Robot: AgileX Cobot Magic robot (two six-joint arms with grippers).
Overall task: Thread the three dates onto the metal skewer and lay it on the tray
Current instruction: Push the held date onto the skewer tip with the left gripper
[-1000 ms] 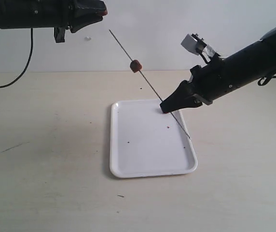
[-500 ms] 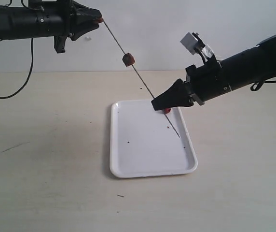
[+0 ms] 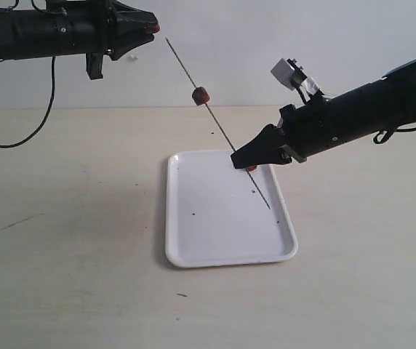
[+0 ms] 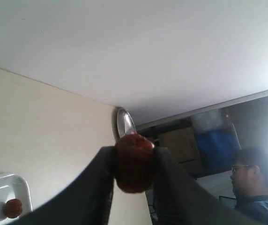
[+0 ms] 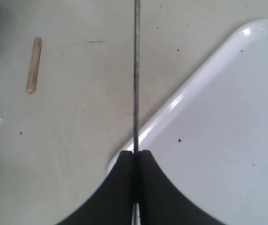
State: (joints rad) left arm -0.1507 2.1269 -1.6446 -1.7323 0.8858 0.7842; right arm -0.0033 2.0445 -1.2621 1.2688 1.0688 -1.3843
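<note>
Thin grey skewer (image 3: 219, 127) slants over the tray's (image 3: 215, 254) far right corner, clamped in the right gripper (image 3: 237, 160); a wrinkled reddish-brown date (image 3: 201, 96) is threaded midway; left gripper (image 3: 152, 27) pinches a second date (image 4: 134, 161) aloft; third date (image 3: 251, 168) lies on the tray.

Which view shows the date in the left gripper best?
The left wrist view: the date sits close up, clamped between the left gripper's dark fingers. The exterior view shows only a small red bit of it at that gripper's tip. The right wrist view misses it, showing just the metal skewer and the tray.
</note>
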